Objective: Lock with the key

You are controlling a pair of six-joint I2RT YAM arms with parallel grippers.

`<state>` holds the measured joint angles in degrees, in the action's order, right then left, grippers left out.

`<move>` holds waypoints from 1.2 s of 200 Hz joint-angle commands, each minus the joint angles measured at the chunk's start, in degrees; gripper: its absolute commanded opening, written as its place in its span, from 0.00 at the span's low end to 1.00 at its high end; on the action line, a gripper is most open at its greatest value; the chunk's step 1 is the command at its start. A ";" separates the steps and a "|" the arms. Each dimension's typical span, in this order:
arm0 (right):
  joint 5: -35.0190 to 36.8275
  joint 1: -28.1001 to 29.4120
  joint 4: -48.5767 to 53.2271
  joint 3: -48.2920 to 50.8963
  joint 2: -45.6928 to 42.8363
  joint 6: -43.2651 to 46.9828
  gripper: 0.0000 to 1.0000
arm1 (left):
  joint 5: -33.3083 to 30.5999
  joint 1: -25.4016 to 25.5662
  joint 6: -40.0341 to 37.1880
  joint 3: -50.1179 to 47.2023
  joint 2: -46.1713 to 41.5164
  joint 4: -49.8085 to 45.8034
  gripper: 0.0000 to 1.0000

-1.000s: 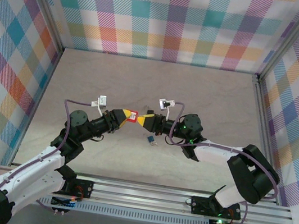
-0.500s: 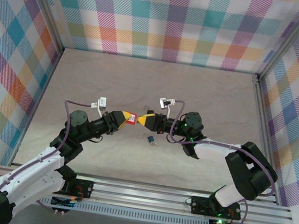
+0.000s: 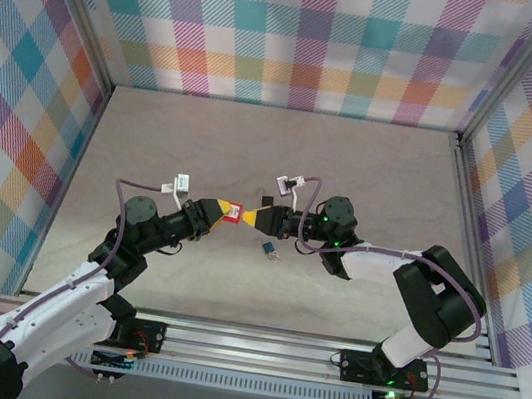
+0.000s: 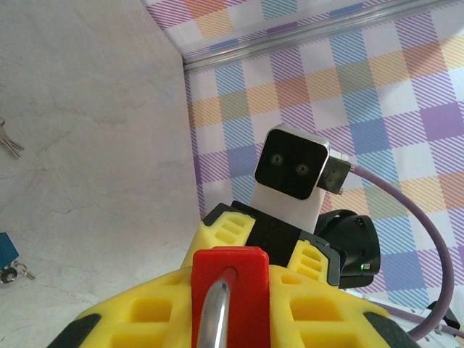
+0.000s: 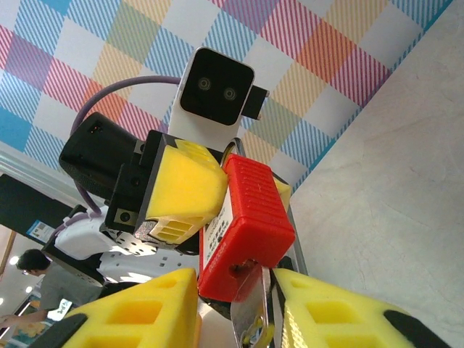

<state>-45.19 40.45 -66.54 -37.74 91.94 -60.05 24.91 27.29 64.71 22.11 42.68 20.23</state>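
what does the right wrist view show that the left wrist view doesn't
Right wrist: the key stuck into the underside of the red padlock, between the right fingers, with the left arm's camera behind.
Left wrist: the padlock's steel shackle, a blue padlock and loose keys on the table, and the right arm's camera.
Both: the red padlock clamped in the left gripper.
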 commanded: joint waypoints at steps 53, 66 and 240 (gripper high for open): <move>-0.80 0.06 -4.11 -1.29 0.64 -1.89 0.23 | 0.05 -0.57 -1.07 1.19 -1.89 0.34 0.00; -0.78 0.04 -4.22 -1.27 0.63 -2.02 0.22 | 0.05 -0.61 -0.99 1.18 -1.89 0.50 0.00; 1.22 0.69 -6.76 -0.16 2.58 -1.27 0.00 | -1.59 -0.66 3.00 -1.40 -1.87 6.29 0.00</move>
<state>-44.38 40.47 -69.52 -37.74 93.73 -64.16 24.34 27.05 64.38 21.56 41.82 21.23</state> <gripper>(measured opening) 0.046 0.222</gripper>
